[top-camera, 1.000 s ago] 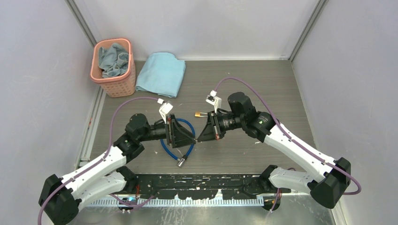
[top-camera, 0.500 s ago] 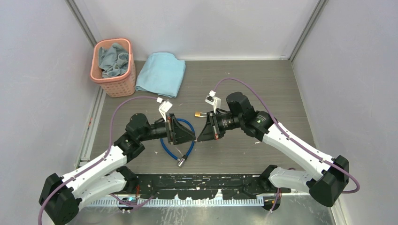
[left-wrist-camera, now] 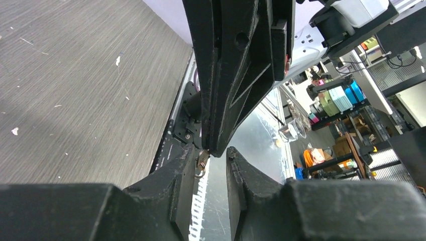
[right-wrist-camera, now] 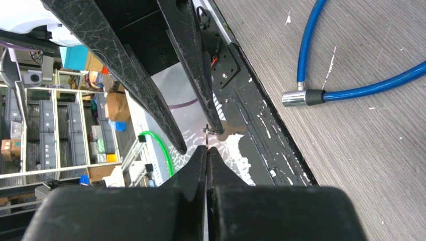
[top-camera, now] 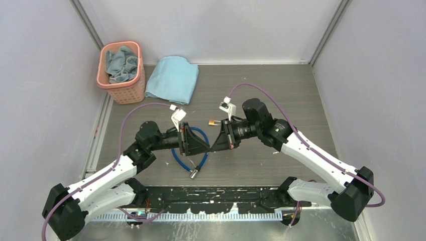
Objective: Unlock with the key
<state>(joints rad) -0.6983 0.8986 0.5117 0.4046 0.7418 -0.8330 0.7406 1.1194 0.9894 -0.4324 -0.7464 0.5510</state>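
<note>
The key (right-wrist-camera: 208, 132) is a tiny sliver of metal, held in the air above the bench (top-camera: 281, 95) at the very tip of the right end effector (right-wrist-camera: 206, 150), whose fingers are pressed together on it. The left end effector (left-wrist-camera: 215, 152) faces it tip to tip, its fingers parted to either side. I judge the key light, rigid and slick, easy to twist or drop, so it wants a firm pinch on the flat head with the blade left free. A small brass piece, likely the padlock (top-camera: 213, 122), lies on the bench just beyond, near the blue cable (right-wrist-camera: 305, 50). At the far left a pink basket (top-camera: 124, 93) holds a crumpled grey-blue cloth (top-camera: 121, 63); a folded towel (top-camera: 173, 79) lies beside it.
</note>
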